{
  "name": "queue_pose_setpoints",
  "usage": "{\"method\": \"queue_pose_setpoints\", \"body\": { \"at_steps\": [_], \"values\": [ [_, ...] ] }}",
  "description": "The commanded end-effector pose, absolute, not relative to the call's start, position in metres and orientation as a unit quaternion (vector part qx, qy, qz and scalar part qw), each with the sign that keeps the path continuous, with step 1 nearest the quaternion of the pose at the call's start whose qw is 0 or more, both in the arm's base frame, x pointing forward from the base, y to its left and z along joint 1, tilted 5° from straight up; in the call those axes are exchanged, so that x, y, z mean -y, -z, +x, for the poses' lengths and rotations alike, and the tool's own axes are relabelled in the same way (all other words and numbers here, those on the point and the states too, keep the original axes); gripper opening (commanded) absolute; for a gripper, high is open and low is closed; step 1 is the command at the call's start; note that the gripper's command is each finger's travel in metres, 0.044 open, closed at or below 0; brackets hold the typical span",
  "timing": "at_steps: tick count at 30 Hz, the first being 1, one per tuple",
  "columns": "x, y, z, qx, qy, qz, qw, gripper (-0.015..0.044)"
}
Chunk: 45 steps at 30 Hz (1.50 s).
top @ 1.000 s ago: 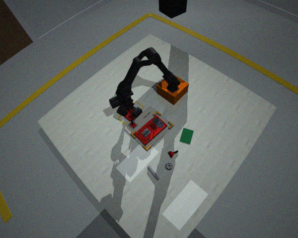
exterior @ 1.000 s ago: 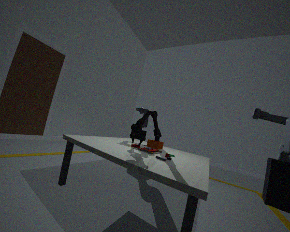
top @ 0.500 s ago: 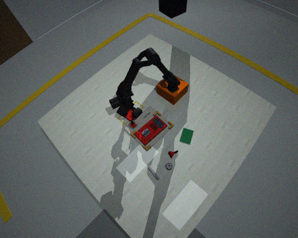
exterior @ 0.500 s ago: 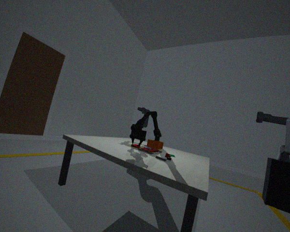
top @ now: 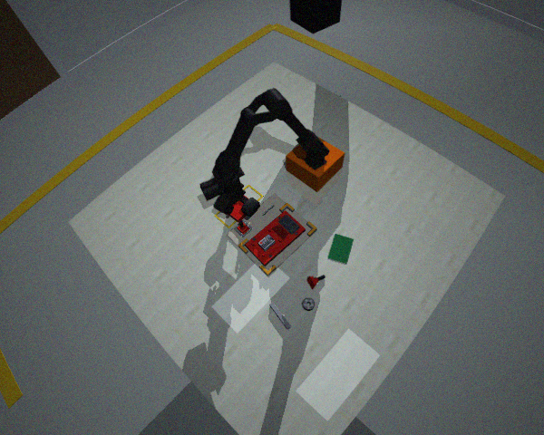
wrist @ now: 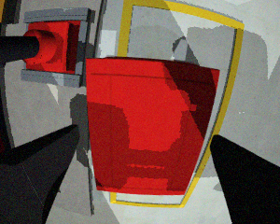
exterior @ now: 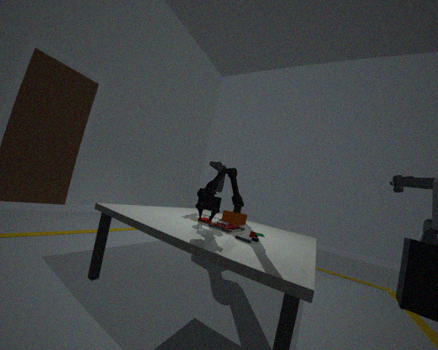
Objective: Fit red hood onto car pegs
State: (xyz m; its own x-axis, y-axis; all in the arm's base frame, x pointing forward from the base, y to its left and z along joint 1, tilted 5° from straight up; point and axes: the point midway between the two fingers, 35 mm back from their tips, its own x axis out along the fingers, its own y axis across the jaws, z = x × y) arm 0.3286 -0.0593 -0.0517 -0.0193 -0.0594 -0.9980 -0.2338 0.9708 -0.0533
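Observation:
The red hood lies roof up on the table, partly over a yellow outline. My gripper is open and empty, pointing down. Its fingers stand on either side of the hood; the right finger looks close to the hood's edge, the left has a wider gap. The red chassis sits between the jig's orange corner brackets, with the grey engine block on its deck. The pegs are too small to make out, and the hood's corner holes are not visible.
A red part with a black stem stands in a grey holder beside the hood. An orange box is behind the jig. A green pad, a red funnel-like piece, a grey ring and a grey bar lie beyond the chassis.

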Motion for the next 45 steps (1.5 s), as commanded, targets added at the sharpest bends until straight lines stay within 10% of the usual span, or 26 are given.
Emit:
{"method": "queue_pose_setpoints", "body": {
  "at_steps": [1, 12, 25, 35, 45],
  "values": [
    [0.06, 0.056, 0.327, -0.713, -0.064, -0.105, 0.69, 0.044],
    [0.06, 0.061, 0.327, -0.713, -0.064, -0.105, 0.69, 0.044],
    [0.06, 0.058, 0.328, -0.711, -0.063, -0.103, 0.693, 0.0275],
    [0.059, 0.048, 0.328, -0.712, -0.063, -0.103, 0.692, 0.0012],
    [0.057, 0.019, 0.329, -0.711, -0.063, -0.103, 0.692, 0.0]
  ]
}}
